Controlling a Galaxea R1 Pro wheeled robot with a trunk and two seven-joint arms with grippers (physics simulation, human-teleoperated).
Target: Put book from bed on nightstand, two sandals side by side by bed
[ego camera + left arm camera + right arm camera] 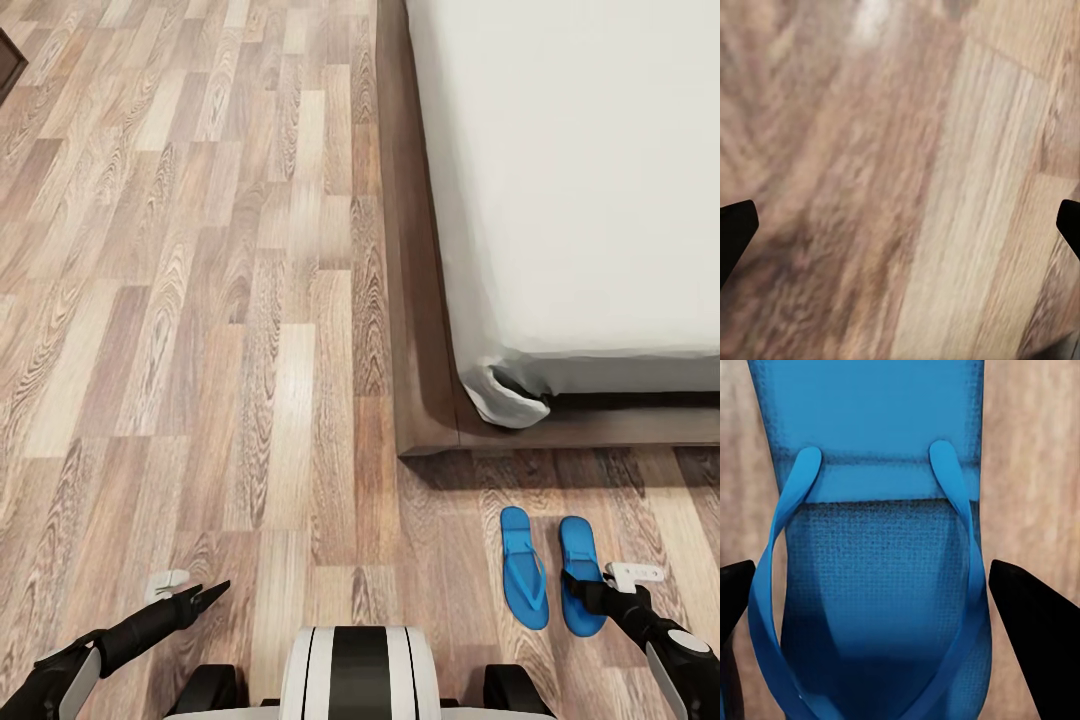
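While the two sandals lie flat and parallel on the floor just off the corner of the bed, my right gripper hangs over the right sandal with its fingers spread wide to either side of it, holding nothing. My left gripper is also spread wide over bare planks. I judge the sandal light, thin and floppy; the raised strap or a sole edge looks the best hold.

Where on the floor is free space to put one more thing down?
Bare wood-plank floor spreads wide left of the dark brown bed frame. It is crowded at the bed's foot corner, where two bright blue sandals lie under the right gripper.
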